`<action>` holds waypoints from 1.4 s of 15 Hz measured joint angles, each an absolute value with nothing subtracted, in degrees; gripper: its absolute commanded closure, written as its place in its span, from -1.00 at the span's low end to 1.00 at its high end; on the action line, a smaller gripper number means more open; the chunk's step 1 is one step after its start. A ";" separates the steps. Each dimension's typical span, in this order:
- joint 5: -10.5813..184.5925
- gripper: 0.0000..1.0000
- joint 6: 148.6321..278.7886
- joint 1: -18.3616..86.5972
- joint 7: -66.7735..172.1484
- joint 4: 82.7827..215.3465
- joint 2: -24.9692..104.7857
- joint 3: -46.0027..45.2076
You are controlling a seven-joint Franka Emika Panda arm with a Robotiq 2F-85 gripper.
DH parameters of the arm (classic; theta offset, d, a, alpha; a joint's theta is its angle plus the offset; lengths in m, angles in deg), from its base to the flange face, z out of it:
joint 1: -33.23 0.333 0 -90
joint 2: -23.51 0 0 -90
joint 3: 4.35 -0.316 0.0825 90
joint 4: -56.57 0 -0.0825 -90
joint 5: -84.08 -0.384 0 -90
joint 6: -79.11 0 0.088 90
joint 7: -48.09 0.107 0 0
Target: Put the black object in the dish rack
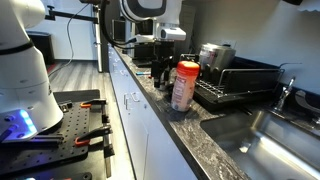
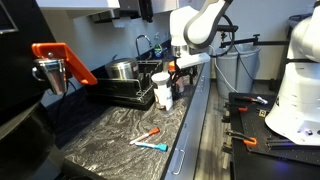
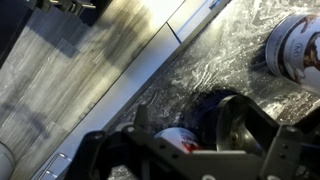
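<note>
The black object (image 3: 212, 108) is a dark rounded thing on the marbled counter, between my gripper's fingers (image 3: 195, 128) in the wrist view. A white thing with a red mark (image 3: 176, 140) lies beside it, partly hidden by the gripper body. The jaws stand wide apart and do not press on the object. In both exterior views the gripper (image 1: 163, 62) (image 2: 173, 72) hangs low over the counter next to the red-lidded jar (image 1: 185, 86) (image 2: 162, 90). The black wire dish rack (image 1: 243, 88) (image 2: 118, 92) stands just beyond the jar and holds a steel pot (image 1: 214, 55) (image 2: 122, 70).
A steel sink basin (image 1: 275, 140) lies beside the rack. Two markers (image 2: 150, 137) lie on the counter nearer the camera. An orange-handled tool (image 2: 52, 52) sticks out at the left. The counter's front edge (image 3: 150, 65) runs close by the gripper.
</note>
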State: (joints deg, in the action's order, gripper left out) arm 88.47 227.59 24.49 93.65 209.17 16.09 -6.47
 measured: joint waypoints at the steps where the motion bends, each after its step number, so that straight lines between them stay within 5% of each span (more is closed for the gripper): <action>1: 88.53 -1.00 227.60 24.49 93.95 209.17 16.31 -6.33; 15: 92.62 -1.00 230.02 24.62 102.30 205.50 22.06 -4.25; 16: 92.62 -0.87 230.05 24.74 102.43 205.09 22.60 -4.08; 18: 92.52 -0.31 230.28 25.15 102.44 204.36 23.74 -3.73; 21: 92.31 0.15 231.02 26.09 102.44 203.60 25.30 -3.08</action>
